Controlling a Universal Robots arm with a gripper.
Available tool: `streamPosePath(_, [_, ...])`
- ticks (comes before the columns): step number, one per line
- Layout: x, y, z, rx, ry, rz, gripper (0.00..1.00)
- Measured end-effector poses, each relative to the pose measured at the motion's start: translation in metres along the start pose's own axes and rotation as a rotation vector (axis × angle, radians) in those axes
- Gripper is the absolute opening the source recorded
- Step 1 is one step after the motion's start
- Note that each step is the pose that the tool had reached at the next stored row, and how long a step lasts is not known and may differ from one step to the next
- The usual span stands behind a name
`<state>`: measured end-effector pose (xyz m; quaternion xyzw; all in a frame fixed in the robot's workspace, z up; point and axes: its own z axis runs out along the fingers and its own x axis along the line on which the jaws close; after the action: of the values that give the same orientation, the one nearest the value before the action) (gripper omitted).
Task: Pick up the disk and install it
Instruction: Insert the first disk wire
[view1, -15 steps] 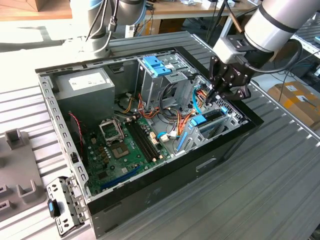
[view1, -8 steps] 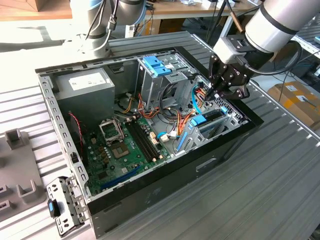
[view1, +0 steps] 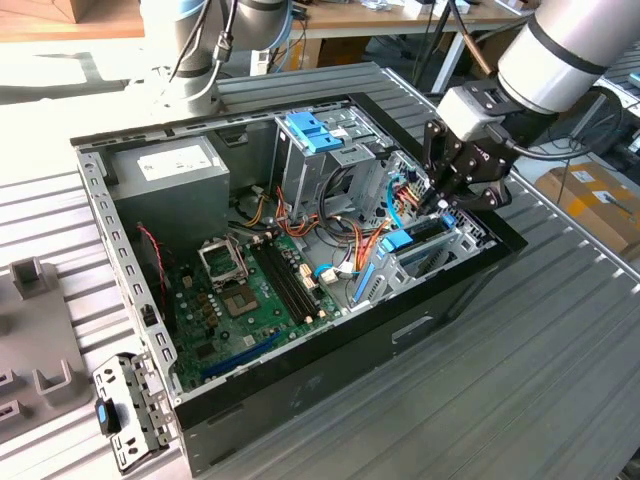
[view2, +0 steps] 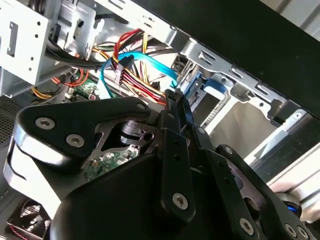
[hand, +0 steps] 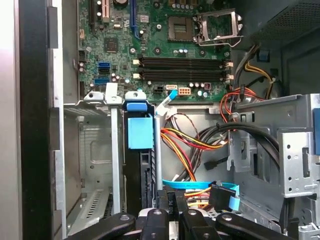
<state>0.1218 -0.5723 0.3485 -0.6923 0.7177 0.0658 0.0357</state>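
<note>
The disk (hand: 138, 172) stands on edge in a slot of the low metal drive bay (hand: 95, 150) at the case's front corner. Its blue plastic rail (hand: 139, 131) faces up. In the exterior view the disk (view1: 420, 232) sits in the bay at the case's right end, with its blue rail (view1: 398, 241) showing. My gripper (view1: 440, 203) hangs just above that bay, next to the bundled cables. In both wrist views the black fingers (view2: 175, 107) lie nearly together with something thin between them. My gripper (hand: 171, 199) is apart from the disk, beside it.
The open case holds a green motherboard (view1: 240, 290), a grey power-supply box (view1: 165, 165) and a tall cage with a light-blue bracket (view1: 315, 130). Red, yellow and orange wires (hand: 185, 145) and a blue flat cable (view2: 145, 62) crowd the gripper. A loose metal plate (view1: 125, 410) lies outside.
</note>
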Motion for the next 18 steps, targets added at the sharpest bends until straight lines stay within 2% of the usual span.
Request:
streamPosePath(1, [0.0004, 0.0000, 0.0001, -0.0004, 0.0020, -0.003, 0.17])
streamPosePath(2, [0.0005, 0.0000, 0.0001, -0.0014, 0.0201, -0.014, 0.17])
streamPosePath(3, [0.0006, 0.0001, 0.0003, -0.0024, 0.0414, -0.025, 0.17])
streamPosePath(4, [0.0005, 0.0000, 0.0003, -0.0031, 0.0677, -0.035, 0.17])
streamPosePath(5, [0.0006, 0.0000, 0.0005, -0.0032, 0.0736, -0.036, 0.17])
streamPosePath(10, [0.0006, -0.0013, 0.0004, -0.0039, 0.0726, -0.036, 0.17])
streamPosePath(12, [0.0006, -0.0019, 0.0011, -0.0053, 0.0616, -0.036, 0.17])
streamPosePath(14, [0.0007, -0.0021, 0.0019, -0.0059, 0.0535, -0.034, 0.17])
streamPosePath(18, [0.0008, -0.0023, 0.0027, -0.0010, 0.0508, 0.011, 0.17])
